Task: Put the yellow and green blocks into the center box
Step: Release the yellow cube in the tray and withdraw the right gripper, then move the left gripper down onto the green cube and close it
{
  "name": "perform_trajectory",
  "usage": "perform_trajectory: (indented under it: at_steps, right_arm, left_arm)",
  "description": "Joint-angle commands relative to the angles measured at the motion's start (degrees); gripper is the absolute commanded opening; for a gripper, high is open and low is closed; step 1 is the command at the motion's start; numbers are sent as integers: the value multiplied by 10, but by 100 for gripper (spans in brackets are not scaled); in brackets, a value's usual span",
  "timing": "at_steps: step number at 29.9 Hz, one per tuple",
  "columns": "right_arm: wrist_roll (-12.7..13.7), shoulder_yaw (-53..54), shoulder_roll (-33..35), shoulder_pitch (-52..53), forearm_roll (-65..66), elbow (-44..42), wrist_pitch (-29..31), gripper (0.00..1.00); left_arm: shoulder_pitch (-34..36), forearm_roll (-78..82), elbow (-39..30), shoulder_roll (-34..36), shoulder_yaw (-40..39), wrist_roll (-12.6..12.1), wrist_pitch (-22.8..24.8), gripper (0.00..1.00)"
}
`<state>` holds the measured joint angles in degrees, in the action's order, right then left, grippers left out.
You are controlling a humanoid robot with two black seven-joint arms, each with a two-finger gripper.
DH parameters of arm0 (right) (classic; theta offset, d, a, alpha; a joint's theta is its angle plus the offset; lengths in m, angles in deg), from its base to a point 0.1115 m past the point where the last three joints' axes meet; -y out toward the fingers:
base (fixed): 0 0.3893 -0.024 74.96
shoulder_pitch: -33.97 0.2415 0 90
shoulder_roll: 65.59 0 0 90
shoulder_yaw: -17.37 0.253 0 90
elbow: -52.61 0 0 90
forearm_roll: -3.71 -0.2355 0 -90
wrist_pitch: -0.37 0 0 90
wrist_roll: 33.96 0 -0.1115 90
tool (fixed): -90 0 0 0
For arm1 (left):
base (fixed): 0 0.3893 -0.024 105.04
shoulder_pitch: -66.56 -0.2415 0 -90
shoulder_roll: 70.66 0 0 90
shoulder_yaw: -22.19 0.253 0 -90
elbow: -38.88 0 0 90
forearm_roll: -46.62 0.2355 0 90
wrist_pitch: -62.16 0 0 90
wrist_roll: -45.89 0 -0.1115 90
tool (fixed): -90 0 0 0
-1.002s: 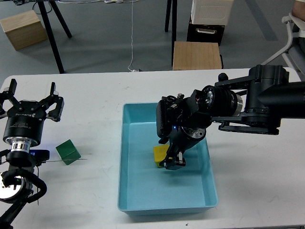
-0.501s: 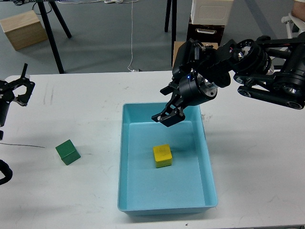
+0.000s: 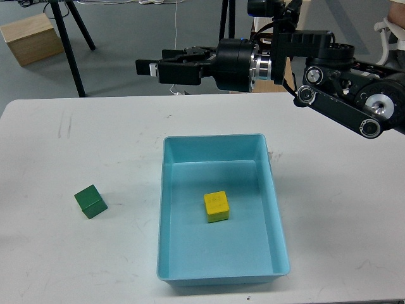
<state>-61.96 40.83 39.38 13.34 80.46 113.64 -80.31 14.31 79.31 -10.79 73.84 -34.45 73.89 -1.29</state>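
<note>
Yellow block (image 3: 216, 206) in blue box (image 3: 171, 209) at frame centre, well below right gripper (image 3: 149, 66) at top, its jaws' spread untellable, green block (image 3: 90, 202) on table (image 3: 95, 145) at left

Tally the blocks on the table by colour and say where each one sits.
Yellow cube-shaped blocks: 1, the yellow cube block lying on the floor of the light blue plastic box.
Green cube-shaped blocks: 1, the green cube block on the white table, left of the box and apart from it.
Total: 2 blocks.

Single head cam, looks fwd & down onto table (image 3: 354, 240), box (image 3: 166, 209) mid-frame.
</note>
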Motion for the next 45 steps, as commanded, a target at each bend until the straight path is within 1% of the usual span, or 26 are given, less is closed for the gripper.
perform_trajectory:
  at_steps: [1, 3, 4, 7, 9, 11, 15, 19, 24, 27, 32, 35, 40, 45]
  right_arm:
    - [0, 39, 4, -48, -72, 6, -72, 97]
    - [0, 67, 8, -73, -127, 19, -92, 98]
    - [0, 83, 15, -88, -161, 28, -97, 98]
    - [0, 143, 34, -130, -248, 51, -99, 98]
    - [12, 182, 37, -155, -276, 67, -99, 98]
    - [25, 223, 46, -184, -288, 85, -99, 98]
    - [30, 263, 87, -240, -289, 125, -99, 99]
    - [30, 315, 117, -312, -289, 185, -99, 99]
    - [30, 385, 147, -403, -289, 239, -99, 98]
    - [30, 438, 155, -480, -289, 267, -100, 99]
    - [30, 495, 155, -596, -289, 305, -105, 98]
    - [30, 513, 155, -659, -289, 316, -136, 98]
    - [29, 516, 155, -711, -289, 313, -187, 98]
    - [29, 516, 155, -735, -289, 312, -192, 98]
  left_arm:
    - [43, 209, 6, 22, 2, 0, 15, 100]
    - [69, 354, 3, 16, 1, 0, 7, 100]
    - [74, 414, -7, 15, 0, 0, -9, 100]
    - [73, 518, -77, 33, 6, 0, -58, 100]
    - [67, 550, -120, 52, 8, 0, -78, 100]
    - [52, 577, -174, 64, 20, 0, -84, 100]
    - [20, 663, -255, 88, 85, 0, -90, 100]
    - [19, 739, -298, 89, 152, 0, -91, 100]
    - [26, 793, -304, 83, 225, 0, -91, 100]
    - [29, 848, -306, 69, 240, 0, -91, 100]
    - [30, 884, -322, 69, 273, 0, -88, 100]
    - [40, 912, -332, 69, 300, 0, -85, 100]
    - [48, 919, -341, 68, 338, 0, -82, 100]
    - [55, 923, -336, 55, 367, 0, -75, 100]
